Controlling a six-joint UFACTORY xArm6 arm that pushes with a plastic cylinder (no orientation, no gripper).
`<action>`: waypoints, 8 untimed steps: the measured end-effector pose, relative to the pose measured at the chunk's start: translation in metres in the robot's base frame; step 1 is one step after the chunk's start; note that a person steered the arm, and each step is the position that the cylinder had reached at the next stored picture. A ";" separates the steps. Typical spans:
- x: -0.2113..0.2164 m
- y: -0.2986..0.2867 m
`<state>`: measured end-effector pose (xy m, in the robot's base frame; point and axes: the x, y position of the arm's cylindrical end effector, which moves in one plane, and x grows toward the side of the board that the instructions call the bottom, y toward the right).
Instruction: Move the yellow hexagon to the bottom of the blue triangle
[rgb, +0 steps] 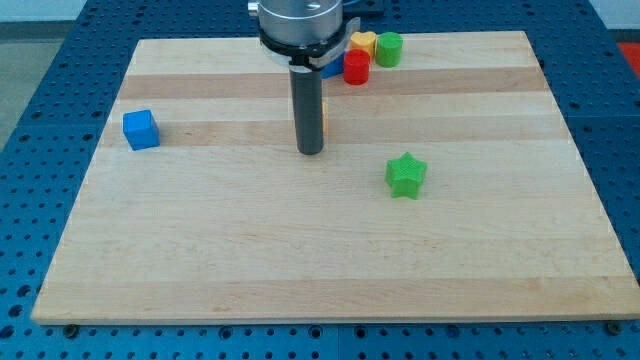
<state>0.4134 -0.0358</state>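
Observation:
My tip rests on the wooden board, a little above the board's middle. A thin yellow-orange sliver shows at the rod's right edge; the rod hides the rest of that block, so I cannot make out its shape. A blue block peeks out behind the rod near the view's top, mostly hidden, touching a red block on its right. The tip is directly in front of the yellow sliver and well below the blue block.
A yellow block and a green cylinder sit at the view's top next to the red block. A blue cube lies at the left. A green star lies right of the tip.

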 end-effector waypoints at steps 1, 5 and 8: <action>-0.003 -0.019; -0.022 -0.021; -0.018 -0.033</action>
<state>0.3958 -0.0693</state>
